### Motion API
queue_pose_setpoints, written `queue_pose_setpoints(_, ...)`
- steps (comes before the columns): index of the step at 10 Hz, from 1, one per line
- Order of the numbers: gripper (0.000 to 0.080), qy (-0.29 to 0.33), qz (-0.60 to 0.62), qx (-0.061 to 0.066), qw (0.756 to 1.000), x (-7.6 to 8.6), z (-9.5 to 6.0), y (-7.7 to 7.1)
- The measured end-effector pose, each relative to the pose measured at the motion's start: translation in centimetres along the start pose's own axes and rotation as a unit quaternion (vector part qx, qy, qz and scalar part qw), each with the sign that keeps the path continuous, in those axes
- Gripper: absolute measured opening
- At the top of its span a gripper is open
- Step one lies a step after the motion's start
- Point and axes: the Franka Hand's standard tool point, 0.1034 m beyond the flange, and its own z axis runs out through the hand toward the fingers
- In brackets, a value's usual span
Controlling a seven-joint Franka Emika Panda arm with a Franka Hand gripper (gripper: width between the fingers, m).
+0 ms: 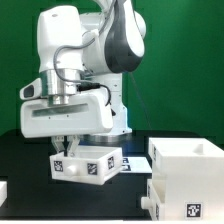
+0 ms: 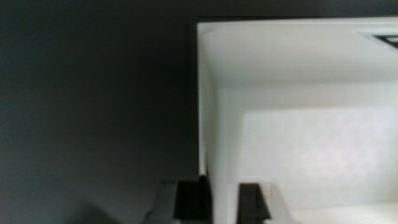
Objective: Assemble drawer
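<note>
My gripper [image 1: 68, 147] is shut on the wall of a small white drawer tray [image 1: 86, 163] with black-and-white tags on its sides. It holds the tray low over the black table, at the exterior view's left of centre. In the wrist view the two dark fingers [image 2: 187, 203] straddle the tray's thin upright wall [image 2: 208, 120], and the tray's white inside [image 2: 302, 110] fills one side. The large white housing [image 1: 188, 158] stands at the exterior view's right, with a white drawer sticking out of its lower left side.
The marker board [image 1: 131, 160] lies flat on the table behind the held tray. A bit of white object [image 1: 3, 190] shows at the exterior view's left edge. The robot's white base [image 1: 75, 110] stands behind, against a green backdrop.
</note>
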Motion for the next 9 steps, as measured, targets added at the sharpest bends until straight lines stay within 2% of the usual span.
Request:
queue_pose_setpoints(1, 0.0036, 0.001, 0.103, -0.002, 0.995, -0.1, 0.6, 0.0)
queue_pose_setpoints(2, 0.0036, 0.002, 0.148, -0.007, 0.989, -0.4, 1.5, 0.2)
queue_pose_setpoints(3, 0.0036, 0.001, 0.172, -0.008, 0.985, 0.2, 2.2, 0.8)
queue_pose_setpoints(7, 0.0036, 0.0, 0.274, -0.004, 0.962, -0.2, 2.0, 0.7)
queue_pose_setpoints(8, 0.0036, -0.02, 0.348, -0.003, 0.937, -0.4, 2.2, 0.4)
queue_pose_setpoints(9, 0.0036, -0.024, 0.38, -0.001, 0.925, 0.3, 2.7, 0.2)
